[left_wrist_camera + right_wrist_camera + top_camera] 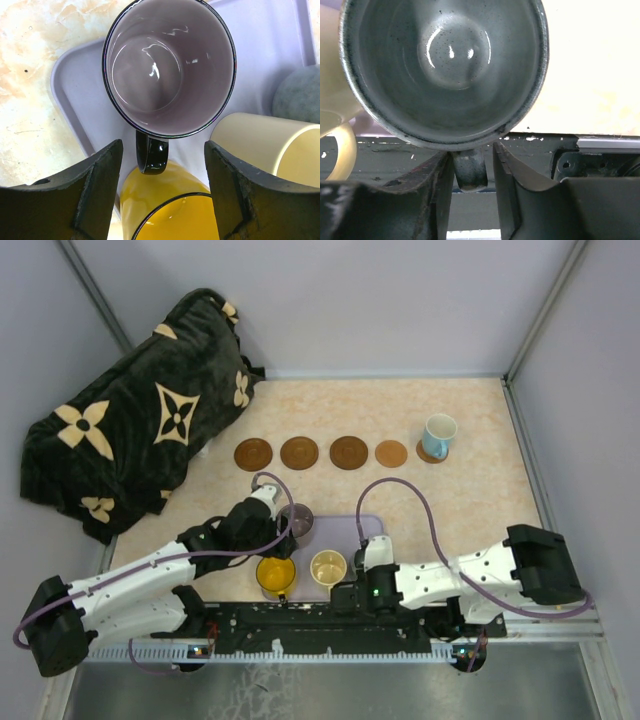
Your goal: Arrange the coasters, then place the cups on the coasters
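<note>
Four brown coasters lie in a row at the back, from a dark coaster (253, 453) to a smaller light coaster (391, 453). A white and blue cup (438, 435) stands on a coaster at the right end. My left gripper (280, 520) (162, 165) is open, its fingers either side of the black handle of the purple-grey cup (167, 65) (297, 522), not touching it. The yellow cup (175, 210) (275, 575) and cream cup (270, 145) (327, 567) sit close by. My right gripper (368, 548) (471, 155) is closing round the handle of the grey-green cup (445, 65).
The cups stand on a lavender tray (340, 530) (75, 90) near the front edge. A dark blanket with cream flowers (140, 420) lies at the back left. The arms' black base rail (330, 625) runs along the front. Grey walls enclose the table.
</note>
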Available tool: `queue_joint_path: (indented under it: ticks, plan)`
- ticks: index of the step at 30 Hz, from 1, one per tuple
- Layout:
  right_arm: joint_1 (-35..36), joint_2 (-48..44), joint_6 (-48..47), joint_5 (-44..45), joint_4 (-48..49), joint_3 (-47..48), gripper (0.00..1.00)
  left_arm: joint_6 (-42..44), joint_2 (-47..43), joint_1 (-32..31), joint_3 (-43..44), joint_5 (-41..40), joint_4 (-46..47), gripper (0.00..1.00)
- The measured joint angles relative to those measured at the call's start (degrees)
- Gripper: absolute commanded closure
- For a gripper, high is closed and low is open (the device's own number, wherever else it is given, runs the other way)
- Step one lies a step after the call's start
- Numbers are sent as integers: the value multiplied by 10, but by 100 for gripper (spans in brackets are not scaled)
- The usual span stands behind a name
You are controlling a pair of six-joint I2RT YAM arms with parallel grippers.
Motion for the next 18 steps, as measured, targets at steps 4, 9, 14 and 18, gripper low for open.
queue_joint_path:
  ticks: [4,9,14,18]
  plan:
    - [-12,4,-11,-1,14,0,81,0,-1,0,0,0,0,27]
    - [-33,1,-23,1,38,-4,100,-1,-3,0,0,0,0,27]
    - [-47,-10,-30,1,48,-11,100,-3,-3,0,0,0,0,27]
    - [-49,-10,-32,1,49,-11,100,-4,-3,0,0,-1,0,27]
